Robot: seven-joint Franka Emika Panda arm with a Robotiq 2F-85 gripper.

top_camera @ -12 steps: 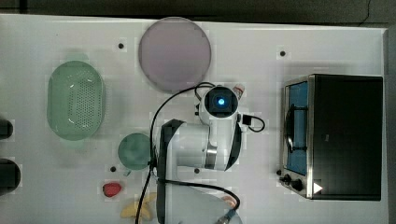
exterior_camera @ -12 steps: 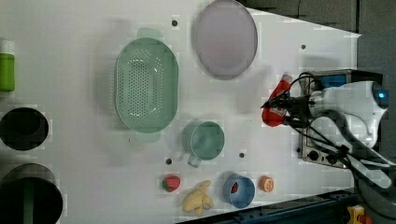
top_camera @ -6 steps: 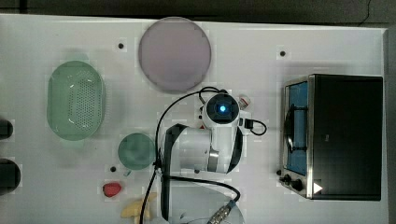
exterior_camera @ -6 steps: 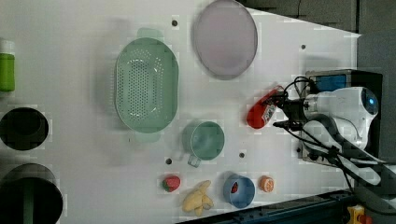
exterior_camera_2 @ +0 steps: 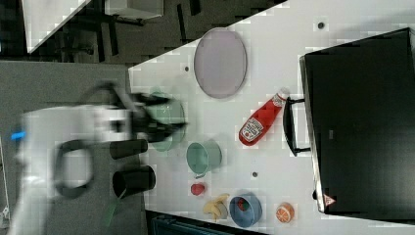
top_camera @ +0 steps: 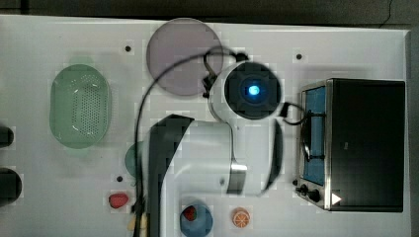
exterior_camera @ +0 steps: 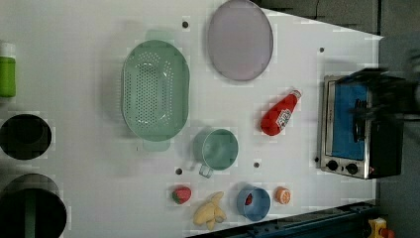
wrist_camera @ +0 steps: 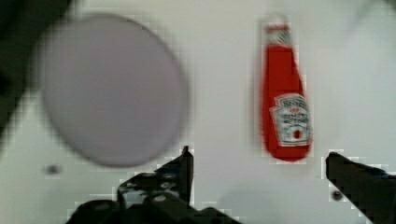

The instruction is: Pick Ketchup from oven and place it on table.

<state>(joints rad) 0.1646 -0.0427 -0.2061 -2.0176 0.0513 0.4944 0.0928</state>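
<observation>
Lying on its side on the white counter (exterior_camera: 99,59), the ketchup (exterior_camera: 279,114) is a slim red squeeze bottle with a white label near its base and a small white cap. In the left view its cap points toward 1 o'clock and the bottle rests between the pale-purple plate (exterior_camera: 240,39) at its 11 o'clock and the oven (exterior_camera: 354,126) at its 3 o'clock, apart from both. The oven has a silver front frame, blue-tinted glass, a handle and black knobs; in the right view the bottle's cap lies just beside that handle.

In the wrist view the hand (wrist_camera: 259,175) hangs above the counter with its fingers (wrist_camera: 184,170) spread wide and nothing between them; the ketchup sits beyond the tips, untouched.

A green cup (exterior_camera: 216,148) stands at the bottle's 7 o'clock in the left view, a green colander (exterior_camera: 155,96) at its 9 o'clock. Along the near edge lie a strawberry (exterior_camera: 181,194), a banana (exterior_camera: 210,212), a blue bowl (exterior_camera: 253,202) and an orange slice (exterior_camera: 282,195). Nothing lies between bottle and oven.

In the top view the arm's white body (top_camera: 207,163) covers the bottle completely. The arm is a blur in the left and right views.
</observation>
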